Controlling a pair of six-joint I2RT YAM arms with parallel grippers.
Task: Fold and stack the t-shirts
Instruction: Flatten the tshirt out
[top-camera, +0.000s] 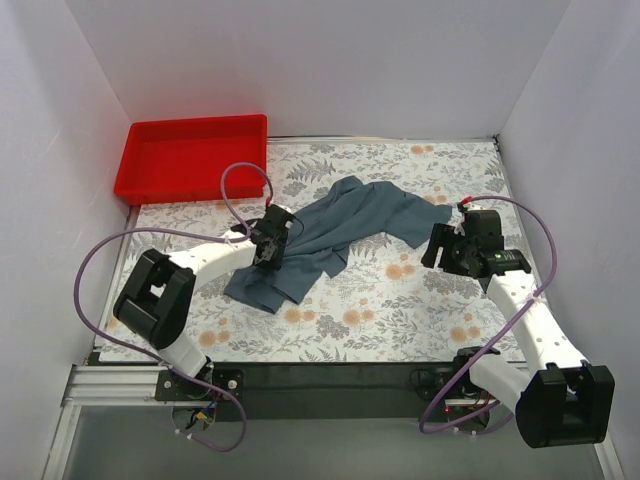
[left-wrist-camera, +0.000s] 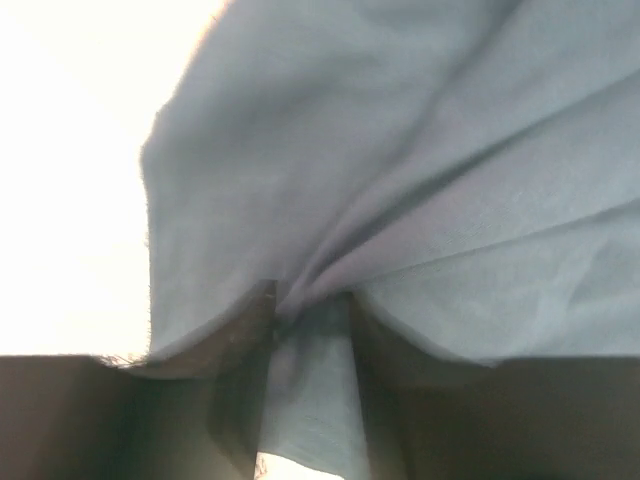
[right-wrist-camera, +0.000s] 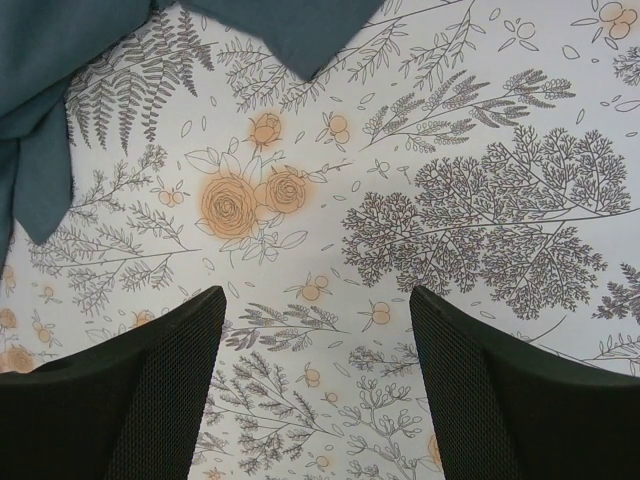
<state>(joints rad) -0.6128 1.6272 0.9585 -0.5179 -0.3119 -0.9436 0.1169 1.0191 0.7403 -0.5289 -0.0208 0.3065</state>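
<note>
A slate blue-grey t-shirt (top-camera: 345, 235) lies crumpled and stretched across the middle of the floral table cover. My left gripper (top-camera: 270, 247) is slightly open around a fold of the t-shirt (left-wrist-camera: 400, 200) at its left part; cloth fills the left wrist view and runs between the fingers. My right gripper (top-camera: 437, 247) is open and empty, just right of the shirt's right edge. In the right wrist view its fingers (right-wrist-camera: 160, 380) hover over bare floral cover, with the t-shirt (right-wrist-camera: 60, 90) at the top left.
A red tray (top-camera: 190, 155) stands at the back left of the table. White walls close in the left, back and right sides. Purple cables loop off both arms.
</note>
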